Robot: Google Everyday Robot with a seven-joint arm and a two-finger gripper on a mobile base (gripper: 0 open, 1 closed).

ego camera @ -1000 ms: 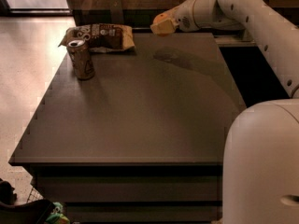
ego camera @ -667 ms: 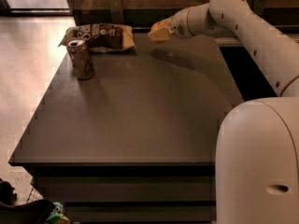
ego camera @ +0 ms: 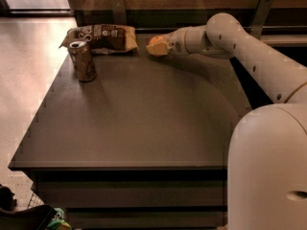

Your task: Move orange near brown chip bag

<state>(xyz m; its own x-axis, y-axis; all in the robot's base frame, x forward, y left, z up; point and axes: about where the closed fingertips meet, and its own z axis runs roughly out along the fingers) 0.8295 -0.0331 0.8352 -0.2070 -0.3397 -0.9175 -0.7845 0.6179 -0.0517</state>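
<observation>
The orange (ego camera: 154, 45) is a round bright fruit held at the far edge of the dark table (ego camera: 144, 114), with my gripper (ego camera: 160, 46) shut on it from the right. The brown chip bag (ego camera: 103, 38) lies flat at the table's far left corner, a short gap to the left of the orange. My pale arm (ego camera: 225, 37) reaches in from the right across the table's back edge. The orange sits low, close to the tabletop; whether it touches the surface I cannot tell.
An upright brownish drink can (ego camera: 82, 60) stands in front of the bag near the left edge. A wooden wall with metal brackets (ego camera: 118, 9) runs behind the table. My white base (ego camera: 268, 171) fills the lower right. Light floor lies to the left.
My gripper has carried the orange leftward along the table's back edge, closing the gap to the chip bag. The can and bag have not moved.
</observation>
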